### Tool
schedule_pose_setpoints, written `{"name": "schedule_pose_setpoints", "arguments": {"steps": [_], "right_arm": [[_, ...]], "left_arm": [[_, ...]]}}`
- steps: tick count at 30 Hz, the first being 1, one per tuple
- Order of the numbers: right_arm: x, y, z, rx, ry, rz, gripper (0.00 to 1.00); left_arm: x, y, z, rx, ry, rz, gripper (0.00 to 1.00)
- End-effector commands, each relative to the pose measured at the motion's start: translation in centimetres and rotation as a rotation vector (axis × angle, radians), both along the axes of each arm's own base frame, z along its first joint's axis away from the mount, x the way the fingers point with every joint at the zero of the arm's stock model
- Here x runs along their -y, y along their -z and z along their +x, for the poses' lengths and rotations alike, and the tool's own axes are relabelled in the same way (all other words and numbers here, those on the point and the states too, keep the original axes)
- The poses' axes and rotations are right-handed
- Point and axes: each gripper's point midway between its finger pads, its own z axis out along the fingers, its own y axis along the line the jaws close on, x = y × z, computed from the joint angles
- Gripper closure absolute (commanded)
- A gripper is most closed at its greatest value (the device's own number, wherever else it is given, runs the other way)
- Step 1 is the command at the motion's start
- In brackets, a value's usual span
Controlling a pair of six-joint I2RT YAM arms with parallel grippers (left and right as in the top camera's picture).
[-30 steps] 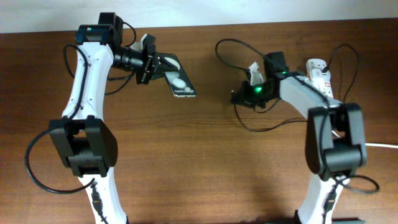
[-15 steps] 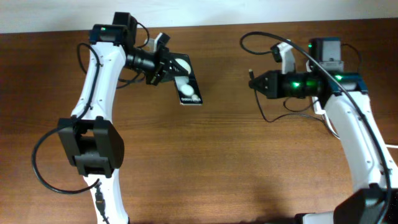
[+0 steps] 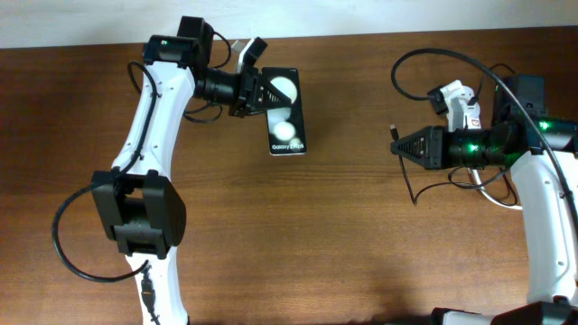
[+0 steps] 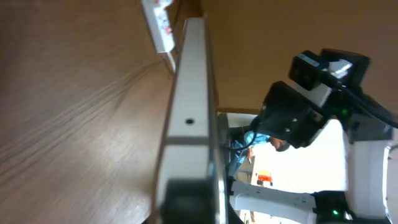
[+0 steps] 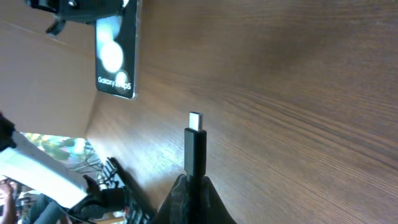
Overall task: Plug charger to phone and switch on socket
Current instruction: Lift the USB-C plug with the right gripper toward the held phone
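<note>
At upper left of the overhead view: the left pincer (image 3: 263,90). Narrowed onto the upper part of the phone (image 3: 285,116), gripping it from the picture-left side. Black and glossy, with the face showing to the overhead camera. Two round white glare spots on the glass, small white lettering at the lower end. Runs lengthwise down the picture, left of centre, over the brown wooden counter (image 3: 298,235). Held clear of the wood. In the left wrist view, seen edge-on (image 4: 189,106) as a pale strip down the middle of the frame. Own fingers there too blurred to make out.

At centre right of the overhead view: the right pincer (image 3: 408,144). Closed on the black plug body of the charger (image 5: 195,149) and aimed toward picture left, well apart from the phone. In the right wrist view, stands straight up out of the closed fingertips at bottom centre. Small metal tip exposed at the top, touching nothing. Phone (image 5: 116,56) in the upper left of that frame. Behind the plug in the overhead view, a thin black cable hanging down and bending to the right, then looping below the arm.

At upper right: the socket (image 3: 461,101). White, with a red mark, partly hidden behind the right arm. Switch position: cannot tell.
</note>
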Motion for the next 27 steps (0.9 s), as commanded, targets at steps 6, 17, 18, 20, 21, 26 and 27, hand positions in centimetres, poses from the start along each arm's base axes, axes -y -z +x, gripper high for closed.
{"name": "schedule_pose_setpoints", "arguments": {"steps": [6,17,18,20,21,26,27], "right_arm": [[-4.6,-1.2,-1.5,0.046,-0.149,0.096,0.96],[-12.3,-2.6,-0.5,0.057,-0.203,0.107,0.96],[-13.0,-2.9,-0.6,0.062,-0.212,0.117,0.96],[-14.2,-3.2,-0.6,0.058,-0.219,0.131,0.96],[-14.6,-3.2,-0.6,0.054,-0.222,0.135,0.96],[-15.1,-3.2,-0.6,0.052,-0.227,0.137,0.96],[-15.1,-3.1,-0.5,0.054,-0.224,0.134,0.96]], "left_arm": [[0.8,-5.7,-0.1,0.088,0.073,-0.335,1.00],[-1.2,-6.0,1.9,0.048,0.017,-0.327,1.00],[-1.3,-6.1,2.1,0.050,0.015,-0.328,1.00],[-1.2,-6.3,2.6,0.052,0.015,-0.328,1.00],[-1.2,-6.6,3.0,0.045,0.013,-0.327,1.00],[-1.1,-7.5,4.2,0.035,0.013,-0.325,1.00],[-1.0,-7.7,4.4,0.037,0.013,-0.326,1.00]]}}
